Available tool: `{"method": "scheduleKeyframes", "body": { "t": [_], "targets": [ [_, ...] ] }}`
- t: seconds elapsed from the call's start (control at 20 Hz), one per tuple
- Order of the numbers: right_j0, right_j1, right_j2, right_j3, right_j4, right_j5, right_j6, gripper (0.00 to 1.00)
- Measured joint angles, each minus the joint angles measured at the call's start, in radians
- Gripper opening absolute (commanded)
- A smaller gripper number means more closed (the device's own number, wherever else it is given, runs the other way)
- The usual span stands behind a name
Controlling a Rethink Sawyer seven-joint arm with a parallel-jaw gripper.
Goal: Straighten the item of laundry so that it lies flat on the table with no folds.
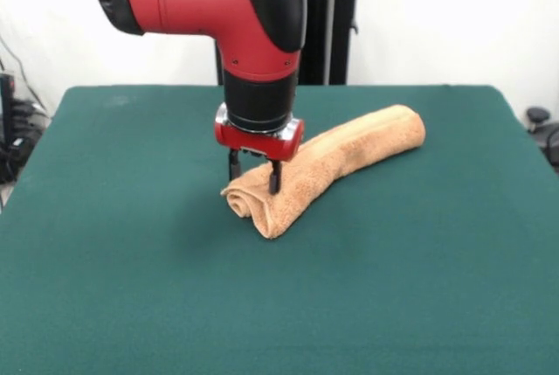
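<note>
One towel, rolled into a long bundle on the table, runs away from my gripper, whose fingers sit apart astride its curled near end, so I judge I'm at the grasp: close, then lift to unroll.

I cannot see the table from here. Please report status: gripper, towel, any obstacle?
Gripper down at near end of towel, fingers astride a fold. Towel rolled into a long bundle, not flat. Table around it shows no obstacle.
</note>
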Motion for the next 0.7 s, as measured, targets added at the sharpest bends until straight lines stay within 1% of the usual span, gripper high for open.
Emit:
{"method": "scheduleKeyframes", "body": {
  "t": [0.7],
  "targets": [
    [0.041, 0.014, -0.027, -0.029, 0.001, 0.000, 0.000, 1.00]
  ]
}}
